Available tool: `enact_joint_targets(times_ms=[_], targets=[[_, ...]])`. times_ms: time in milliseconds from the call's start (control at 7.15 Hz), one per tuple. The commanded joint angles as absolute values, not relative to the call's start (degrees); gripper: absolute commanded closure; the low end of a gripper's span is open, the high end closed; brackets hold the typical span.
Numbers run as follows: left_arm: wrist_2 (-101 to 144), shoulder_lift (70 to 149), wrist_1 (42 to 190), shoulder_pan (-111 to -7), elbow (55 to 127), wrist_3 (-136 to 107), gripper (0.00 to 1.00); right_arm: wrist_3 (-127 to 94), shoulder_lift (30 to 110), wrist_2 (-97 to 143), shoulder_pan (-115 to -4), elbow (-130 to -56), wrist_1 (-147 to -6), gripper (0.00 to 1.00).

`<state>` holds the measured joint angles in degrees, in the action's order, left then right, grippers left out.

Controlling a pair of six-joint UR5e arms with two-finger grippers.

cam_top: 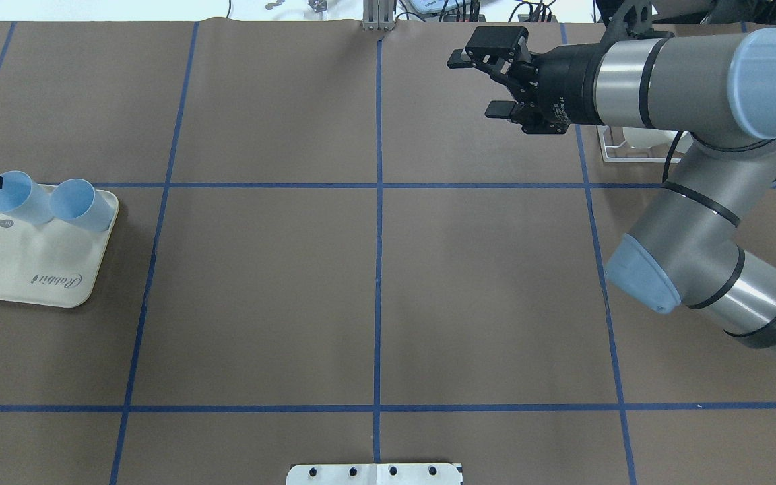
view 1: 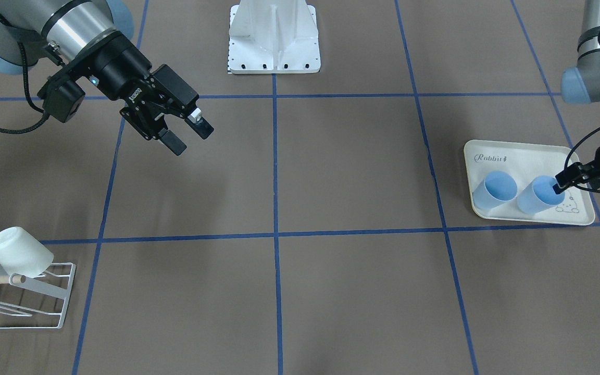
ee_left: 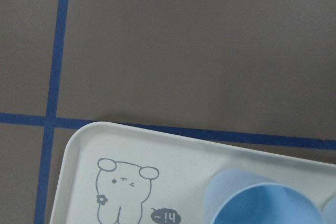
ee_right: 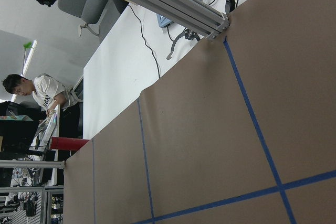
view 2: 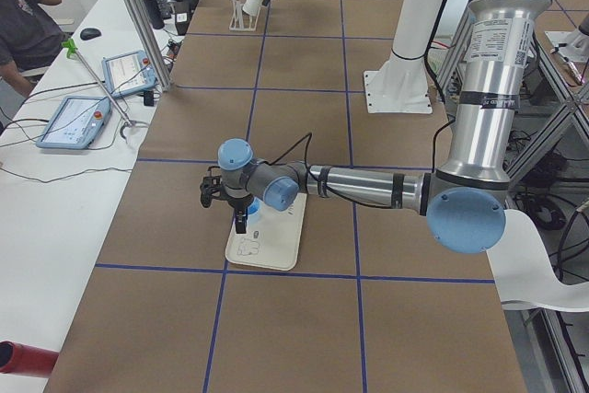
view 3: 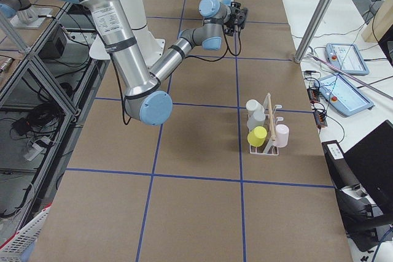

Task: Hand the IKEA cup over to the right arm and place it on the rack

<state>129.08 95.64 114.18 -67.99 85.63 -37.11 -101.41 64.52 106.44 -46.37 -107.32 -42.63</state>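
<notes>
Two light blue IKEA cups (view 1: 495,190) (view 1: 539,194) stand upright on a cream rabbit tray (view 1: 529,156). My left gripper (view 1: 561,185) is just above the rim of the outer blue cup. It is still open. That cup also shows in the overhead view (cam_top: 21,197) and the left wrist view (ee_left: 257,198). My right gripper (view 1: 185,135) is open and empty, held high over the table. The white wire rack (view 1: 45,291) with its wooden dowel holds a white cup (view 1: 19,252). In the overhead view my right arm mostly hides it.
The white robot base plate (view 1: 274,36) stands at mid-table on the robot's side. In the exterior right view the rack (view 3: 264,130) carries white, yellow and pink cups. A bench with tablets (view 2: 74,121) and a person (view 2: 23,16) lies beyond the table's far edge.
</notes>
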Motion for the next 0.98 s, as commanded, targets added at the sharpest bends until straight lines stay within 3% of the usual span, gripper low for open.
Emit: enact_joint_targets(times_ms=[0, 140, 280, 560, 699, 839], targets=[[129.3, 95.5, 114.3, -66.6, 85.6, -38.1, 0.01, -101.3, 64.6, 106.4, -46.3, -107.3, -42.5, 0.0], [129.2, 95.5, 114.3, -66.6, 85.4, -38.1, 0.18, -101.4, 64.6, 106.4, -46.2, -107.3, -42.5, 0.0], [129.2, 95.5, 114.3, -66.6, 85.3, -37.7, 0.45, -101.4, 64.6, 106.4, -46.1, -107.3, -42.5, 0.0], [129.1, 95.6, 114.3, -66.3, 85.0, -37.8, 0.65, -101.5, 64.7, 106.4, -46.1, -107.3, -42.5, 0.0], [129.2, 95.6, 114.3, -66.3, 85.0, -38.0, 0.89, -101.5, 64.7, 106.4, -46.0, -107.3, -42.5, 0.0], [129.6, 94.9, 114.3, -66.4, 86.1, -38.0, 1.0, -101.5, 64.6, 106.4, -45.9, -107.4, -42.5, 0.0]])
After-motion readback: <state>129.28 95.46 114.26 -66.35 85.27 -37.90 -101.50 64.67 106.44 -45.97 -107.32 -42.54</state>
